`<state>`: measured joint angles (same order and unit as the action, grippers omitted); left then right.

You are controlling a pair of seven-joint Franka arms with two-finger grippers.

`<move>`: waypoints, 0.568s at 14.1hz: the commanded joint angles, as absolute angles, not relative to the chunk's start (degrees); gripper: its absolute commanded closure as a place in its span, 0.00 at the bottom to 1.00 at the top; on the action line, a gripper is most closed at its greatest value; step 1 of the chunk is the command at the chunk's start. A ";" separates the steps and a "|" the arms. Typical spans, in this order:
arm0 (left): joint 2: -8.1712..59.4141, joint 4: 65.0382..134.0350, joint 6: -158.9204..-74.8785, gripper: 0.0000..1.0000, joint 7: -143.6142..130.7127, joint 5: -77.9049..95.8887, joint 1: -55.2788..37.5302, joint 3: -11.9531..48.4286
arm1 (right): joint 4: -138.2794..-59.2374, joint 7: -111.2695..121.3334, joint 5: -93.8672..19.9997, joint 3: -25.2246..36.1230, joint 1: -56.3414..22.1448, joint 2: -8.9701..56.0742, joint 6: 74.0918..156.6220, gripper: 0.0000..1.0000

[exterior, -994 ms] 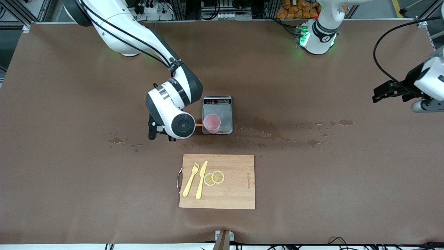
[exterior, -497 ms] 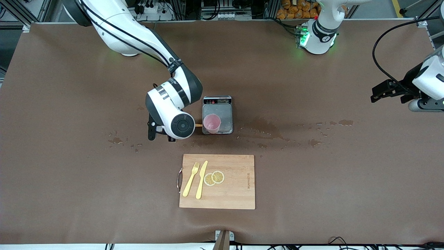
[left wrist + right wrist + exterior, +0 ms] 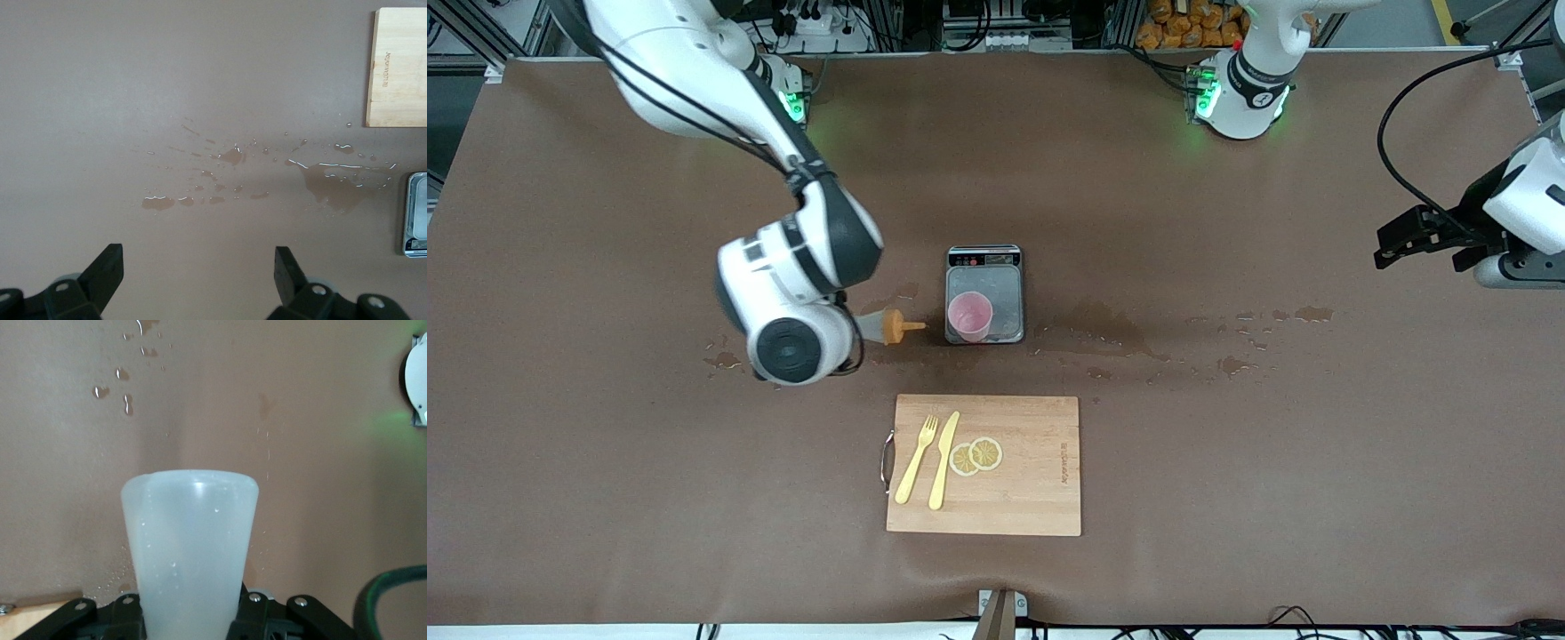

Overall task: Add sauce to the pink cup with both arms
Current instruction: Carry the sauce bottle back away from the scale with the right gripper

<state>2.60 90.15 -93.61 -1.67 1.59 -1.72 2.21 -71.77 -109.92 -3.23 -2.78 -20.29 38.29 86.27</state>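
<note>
The pink cup (image 3: 970,315) stands upright on the grey scale (image 3: 1005,276). My right gripper (image 3: 855,333) is mostly hidden under its wrist. It is shut on the sauce bottle (image 3: 885,327), which lies level over the table with its orange nozzle pointing at the cup, a short gap away. In the right wrist view the whitish bottle (image 3: 190,547) sits between the jaws of the right gripper (image 3: 190,617). My left gripper (image 3: 1396,242) waits, open and empty, over the table's left-arm end. The left gripper (image 3: 198,267) shows bare table between its fingers.
A wooden cutting board (image 3: 1032,498) with a yellow fork (image 3: 917,459), a knife (image 3: 943,459) and lemon slices (image 3: 976,455) lies nearer the front camera than the scale. Liquid spills (image 3: 1112,324) spot the table beside the scale and also show in the left wrist view (image 3: 320,180).
My right arm has drawn back from the cup toward its own end of the table, carrying the bottle; the nozzle was at the cup's rim before. The left arm has barely shifted.
</note>
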 commanded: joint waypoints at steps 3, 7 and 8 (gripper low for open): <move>3.78 88.59 -92.99 0.00 -2.20 2.64 -1.67 2.55 | -72.86 -98.99 -11.14 -3.69 -12.76 34.98 82.71 0.73; 3.78 88.59 -92.99 0.00 -2.02 2.55 -1.85 2.64 | -72.86 -86.69 -19.58 -3.60 -3.45 34.45 78.32 0.66; 3.87 88.59 -92.99 0.00 -1.85 2.55 -1.85 2.64 | -72.95 -84.31 -21.43 -3.60 -1.34 34.54 77.53 0.66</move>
